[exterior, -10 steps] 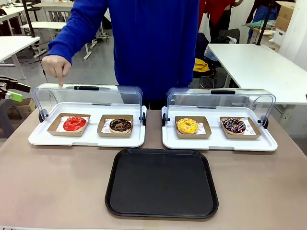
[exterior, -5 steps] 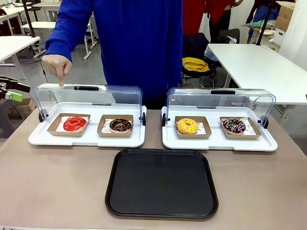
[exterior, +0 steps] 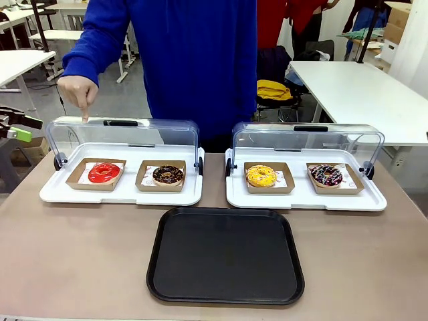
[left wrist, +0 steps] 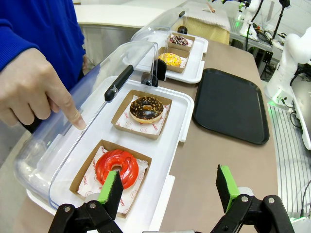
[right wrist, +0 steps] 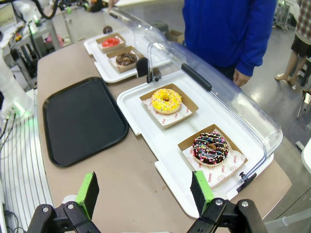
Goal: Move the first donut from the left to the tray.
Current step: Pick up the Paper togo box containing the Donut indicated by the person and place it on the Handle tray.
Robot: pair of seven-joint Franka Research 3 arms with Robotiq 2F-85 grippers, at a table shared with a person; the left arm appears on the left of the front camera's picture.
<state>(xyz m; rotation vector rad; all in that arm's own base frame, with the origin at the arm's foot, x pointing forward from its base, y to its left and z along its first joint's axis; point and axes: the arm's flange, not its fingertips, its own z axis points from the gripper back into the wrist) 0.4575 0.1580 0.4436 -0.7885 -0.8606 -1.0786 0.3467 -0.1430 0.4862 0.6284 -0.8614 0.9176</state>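
The red-iced ring donut lies in its brown cardboard dish at the left end of the left white tray. The black tray lies flat at the near middle of the table, bare. My left gripper hangs open off the table's left side, level with the lid, only its left green pad showing by the red donut's near edge in the wrist view. My right gripper is open above the table's right end. A person's finger points down at the lid above the red donut.
A chocolate donut shares the left white tray. The right white tray holds a yellow donut and a sprinkled dark one. Both clear lids stand open behind the trays. The person in blue stands at the far edge.
The person's body shifted slightly; the pointing hand stays over the lid. Neither arm nor any donut has moved.
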